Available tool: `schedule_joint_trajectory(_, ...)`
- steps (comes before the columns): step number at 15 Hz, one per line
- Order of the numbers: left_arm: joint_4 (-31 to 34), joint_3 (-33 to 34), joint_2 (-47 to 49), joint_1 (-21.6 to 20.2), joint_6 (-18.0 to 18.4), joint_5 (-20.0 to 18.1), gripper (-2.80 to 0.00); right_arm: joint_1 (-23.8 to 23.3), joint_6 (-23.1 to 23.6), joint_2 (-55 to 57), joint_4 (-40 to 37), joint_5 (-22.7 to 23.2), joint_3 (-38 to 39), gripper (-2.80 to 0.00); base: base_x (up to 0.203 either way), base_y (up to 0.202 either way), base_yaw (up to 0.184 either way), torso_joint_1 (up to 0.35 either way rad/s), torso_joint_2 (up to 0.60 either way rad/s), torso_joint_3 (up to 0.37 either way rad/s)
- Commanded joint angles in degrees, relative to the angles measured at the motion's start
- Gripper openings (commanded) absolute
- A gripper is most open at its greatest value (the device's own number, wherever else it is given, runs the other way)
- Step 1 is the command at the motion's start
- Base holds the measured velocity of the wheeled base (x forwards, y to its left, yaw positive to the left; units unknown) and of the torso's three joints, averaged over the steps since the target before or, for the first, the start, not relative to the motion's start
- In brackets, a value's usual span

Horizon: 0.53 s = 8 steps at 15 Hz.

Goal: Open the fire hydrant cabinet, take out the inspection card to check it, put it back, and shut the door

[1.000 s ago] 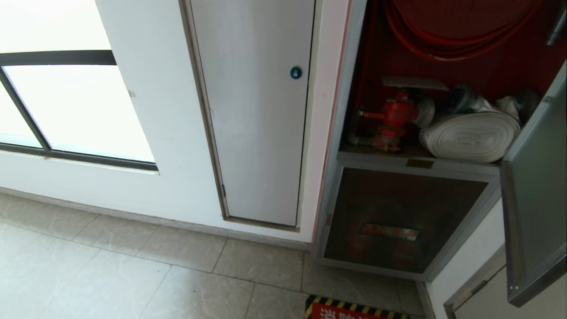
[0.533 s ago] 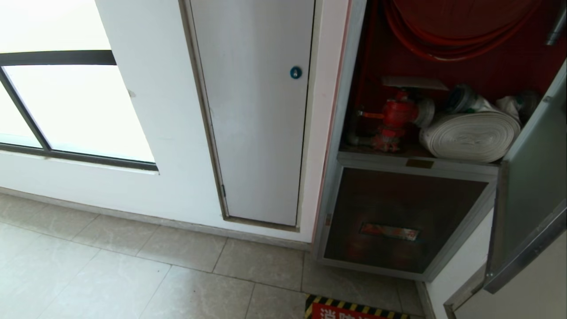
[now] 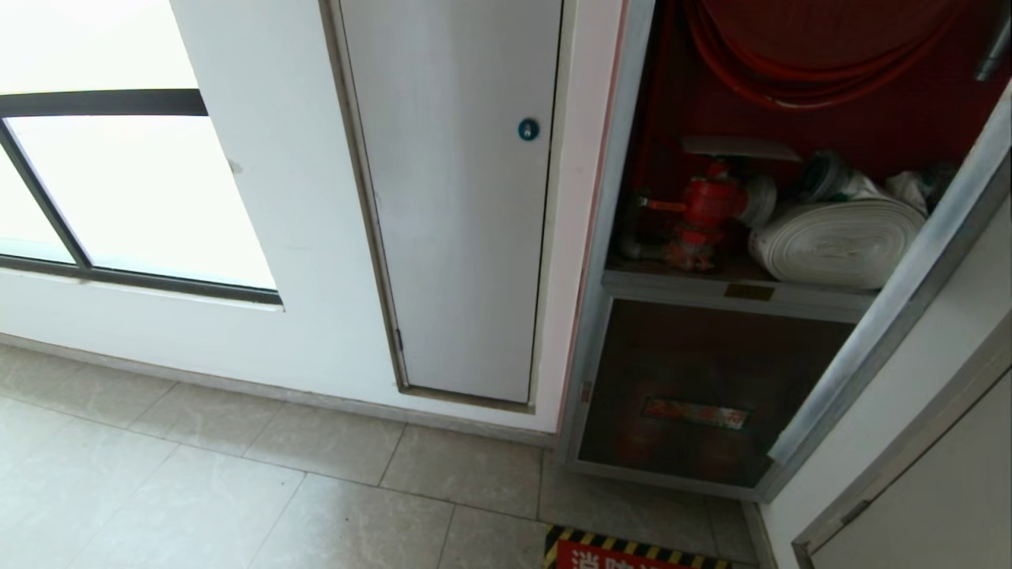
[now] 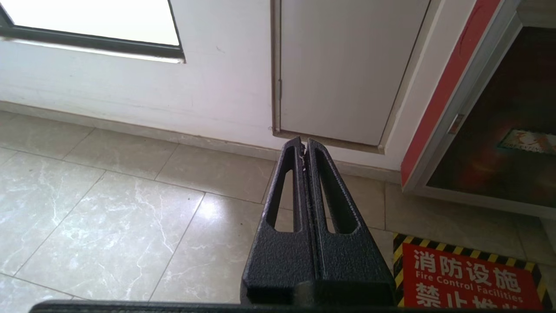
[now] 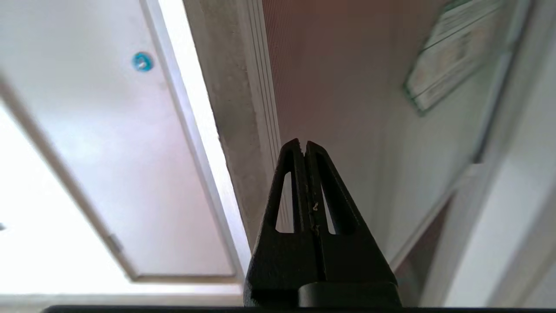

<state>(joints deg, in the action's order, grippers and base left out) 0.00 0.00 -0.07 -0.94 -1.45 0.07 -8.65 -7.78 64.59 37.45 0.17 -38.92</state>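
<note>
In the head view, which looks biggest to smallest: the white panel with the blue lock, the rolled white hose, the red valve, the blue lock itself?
1. White panel
2. Rolled white hose
3. Red valve
4. Round blue lock

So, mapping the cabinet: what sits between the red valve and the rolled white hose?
Only the valve's pale outlet cap, in the head view.

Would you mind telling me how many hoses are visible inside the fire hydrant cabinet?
2: a red coiled hose up top, and a white rolled hose on the shelf beside the red valve. The door edge may hide more.
</note>
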Motion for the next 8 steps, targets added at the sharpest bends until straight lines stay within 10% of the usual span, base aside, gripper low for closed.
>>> schedule_joint_trajectory(1, 0.0, 0.0, 0.1, 0.0, 0.0, 0.0, -2.80, 1.1, -0.5, 6.3, 0.4, 1.6, -1.9, -2.80, 0.000, 0.000, 0.000, 0.000, 0.00, 0.000)
schedule_joint_trajectory(8, 0.0, 0.0, 0.1, 0.0, 0.0, 0.0, -2.80, 4.1, -5.8, 24.9, 2.9, 5.7, -17.6, -2.80, 0.000, 0.000, 0.000, 0.000, 0.00, 0.000)
